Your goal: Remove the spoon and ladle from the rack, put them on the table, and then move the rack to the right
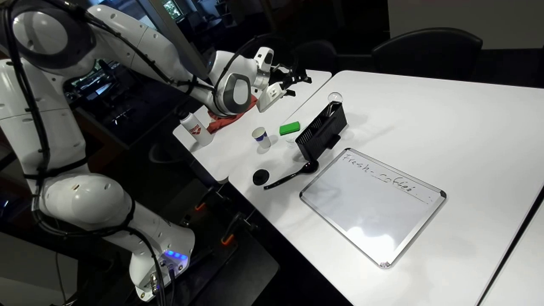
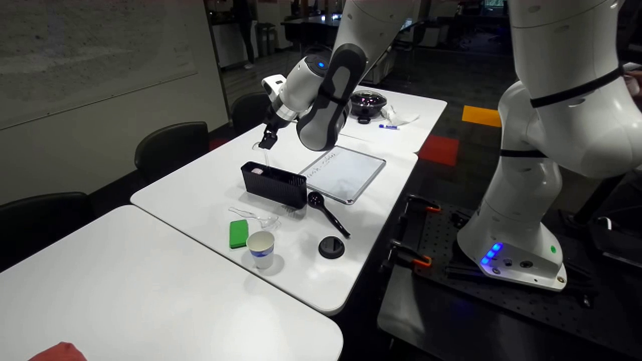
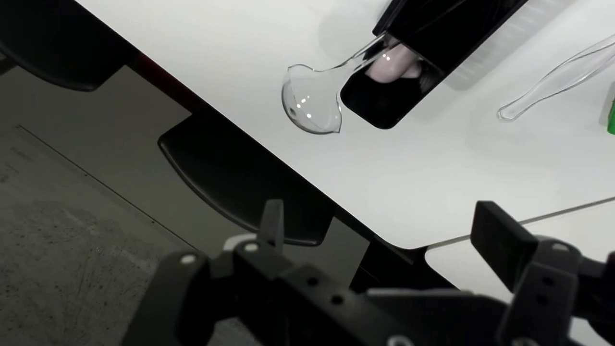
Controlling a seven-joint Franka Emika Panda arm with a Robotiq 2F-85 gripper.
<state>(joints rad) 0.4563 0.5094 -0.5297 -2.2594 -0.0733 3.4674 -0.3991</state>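
1. gripper is up in the air, apart from the black rack; jaws spread wide, w/ a big gap btwn the tips.
2. rack sits upright on the white table, open side up.
3. clear utensil w/ a wide, lipped bowl leans in one end of the rack, bowl sticking out above & past the rim.
4. pale pink thing shows inside that same end; can't tell what it is.
5. black ladle lies on the table, bowl just beside the rack's opp. end; can't tell if they touch.
6. clear spoon lies on the table nr the rack's long side, btwn rack & green block.
7. paper cup, white w/ blue print, stands upright nr the block; black round lid lies flat nr the ladle's handle end.
8. whiteboard, grey rim, lies flat on the rack's other side from the cup, handwriting along one edge, only partly legible.
9. adjoining table bears a white bottle w/ red print & a red cloth.
10. far table, beyond the whiteboard in an exterior view, has a shiny black bowl & a blue marker.
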